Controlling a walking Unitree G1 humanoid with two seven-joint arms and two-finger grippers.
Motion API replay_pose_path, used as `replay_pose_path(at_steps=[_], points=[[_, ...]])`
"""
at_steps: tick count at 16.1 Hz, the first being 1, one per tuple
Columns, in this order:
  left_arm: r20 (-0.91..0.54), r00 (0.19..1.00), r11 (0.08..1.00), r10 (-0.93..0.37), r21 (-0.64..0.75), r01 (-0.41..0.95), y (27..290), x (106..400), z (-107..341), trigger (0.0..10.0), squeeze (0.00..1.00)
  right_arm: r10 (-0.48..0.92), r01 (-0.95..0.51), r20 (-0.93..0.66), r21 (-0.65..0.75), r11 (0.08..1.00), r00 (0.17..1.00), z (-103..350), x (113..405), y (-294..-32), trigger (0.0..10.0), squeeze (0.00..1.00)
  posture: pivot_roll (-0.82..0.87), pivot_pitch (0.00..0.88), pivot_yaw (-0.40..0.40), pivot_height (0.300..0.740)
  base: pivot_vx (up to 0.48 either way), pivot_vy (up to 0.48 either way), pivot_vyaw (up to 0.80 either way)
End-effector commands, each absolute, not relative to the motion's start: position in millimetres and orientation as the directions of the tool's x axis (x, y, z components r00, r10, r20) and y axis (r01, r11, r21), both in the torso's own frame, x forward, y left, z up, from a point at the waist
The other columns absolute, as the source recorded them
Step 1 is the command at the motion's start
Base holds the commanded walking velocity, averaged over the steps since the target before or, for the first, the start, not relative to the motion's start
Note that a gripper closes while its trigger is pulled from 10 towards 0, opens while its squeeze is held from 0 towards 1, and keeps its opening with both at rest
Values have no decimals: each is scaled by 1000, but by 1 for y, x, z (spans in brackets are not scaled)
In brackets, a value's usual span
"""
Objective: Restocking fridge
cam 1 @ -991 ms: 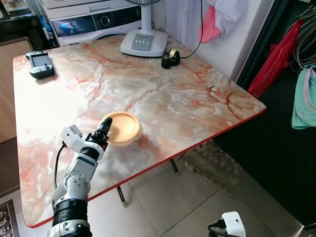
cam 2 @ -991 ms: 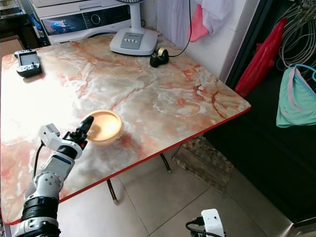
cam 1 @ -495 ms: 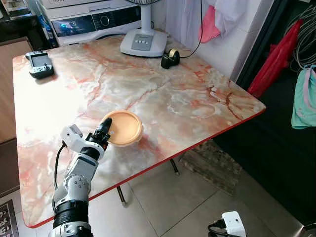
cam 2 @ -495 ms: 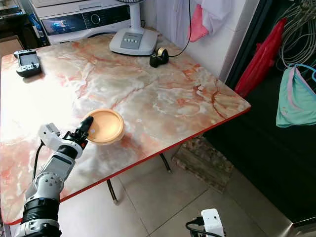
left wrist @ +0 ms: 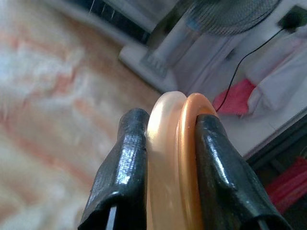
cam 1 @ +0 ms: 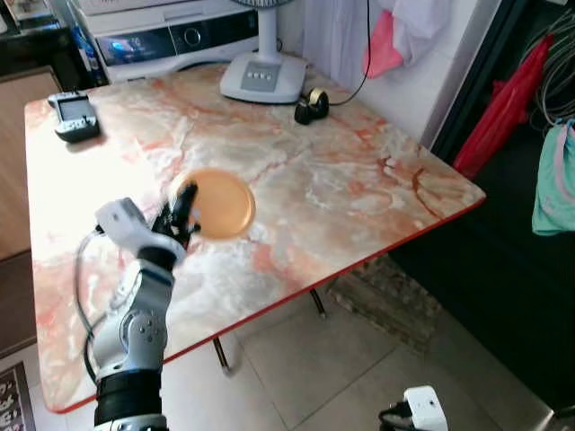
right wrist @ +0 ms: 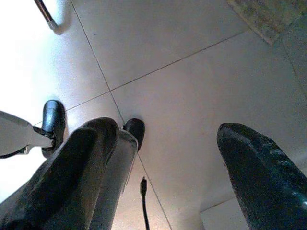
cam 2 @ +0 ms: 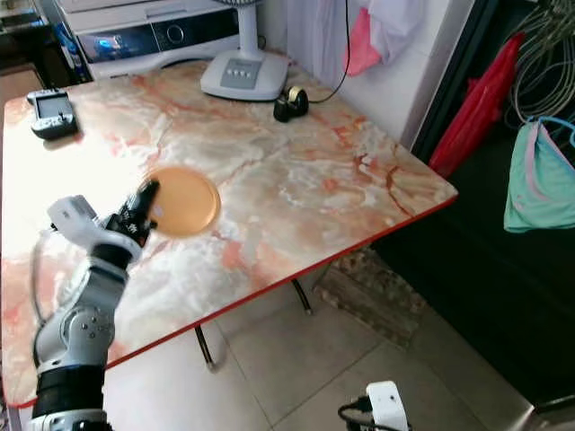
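Left gripper (left wrist: 170,158) clamped on orange bowl (cam 1: 216,203) rim — bowl tilted, above marble table (cam 1: 359,180).

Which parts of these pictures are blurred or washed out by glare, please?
Left eye view: the left gripper and orange bowl are motion-blurred; glare whitens the table on the robot's left. Left wrist view: background soft, fingers sharp. Right wrist view: floor overexposed.

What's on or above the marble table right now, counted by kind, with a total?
Bowl, held in the left gripper: 1
Fan: 1
Tape dispenser: 1
Handheld controller: 1
Total: 4
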State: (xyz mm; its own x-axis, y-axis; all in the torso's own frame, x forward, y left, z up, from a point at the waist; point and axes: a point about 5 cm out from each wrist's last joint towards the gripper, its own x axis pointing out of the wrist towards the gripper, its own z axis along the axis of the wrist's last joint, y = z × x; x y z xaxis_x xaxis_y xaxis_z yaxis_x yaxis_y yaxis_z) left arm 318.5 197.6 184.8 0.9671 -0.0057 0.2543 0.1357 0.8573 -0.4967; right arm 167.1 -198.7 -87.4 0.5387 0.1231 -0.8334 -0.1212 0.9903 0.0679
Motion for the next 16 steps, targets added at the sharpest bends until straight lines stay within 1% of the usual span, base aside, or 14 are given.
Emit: replay_pose_path(at_steps=[1,2,3,5,7,8,10,12,16], points=[[265,964,899,6,-424,111,197,314,189,10000,0,117,-111,-836,67,992,536,-89,162,-201,10000,0,-45,103,-55,740,0,0,0],[267,964,947,0,-310,86,195,309,190,10000,0,111,-100,-833,68,993,542,-89,161,-200,10000,0,-41,105,-50,740,0,0,0],[270,963,975,0,-214,60,192,303,192,10000,0,99,-74,-825,70,995,556,-90,160,-200,10000,0,-41,108,-43,740,0,0,0],[268,963,994,32,-109,-3,197,296,191,10000,0,94,-59,-825,74,996,558,-90,159,-199,10000,0,-33,111,-35,740,0,0,0],[257,965,998,45,-44,-35,201,295,189,10000,0,89,-30,-822,87,996,563,-91,158,-197,10000,0,-32,114,-30,740,0,0,0],[251,967,998,53,-36,-45,203,296,188,10000,0,89,-22,-823,93,995,560,-91,158,-196,10000,0,-32,114,-28,740,0,0,0],[255,966,999,29,15,-34,200,299,190,10000,0,89,-15,-824,97,995,559,-92,158,-195,10000,0,-37,109,-20,740,0,0,-800],[259,965,1000,26,-1,-27,197,300,191,10000,0,87,-16,-825,94,995,558,-92,158,-195,10000,0,-36,99,-17,740,0,0,-800],[269,963,1000,-7,14,3,189,300,191,10000,0,90,-23,-827,93,995,555,-92,158,-195,10000,0,-37,84,-18,740,0,0,-800]])
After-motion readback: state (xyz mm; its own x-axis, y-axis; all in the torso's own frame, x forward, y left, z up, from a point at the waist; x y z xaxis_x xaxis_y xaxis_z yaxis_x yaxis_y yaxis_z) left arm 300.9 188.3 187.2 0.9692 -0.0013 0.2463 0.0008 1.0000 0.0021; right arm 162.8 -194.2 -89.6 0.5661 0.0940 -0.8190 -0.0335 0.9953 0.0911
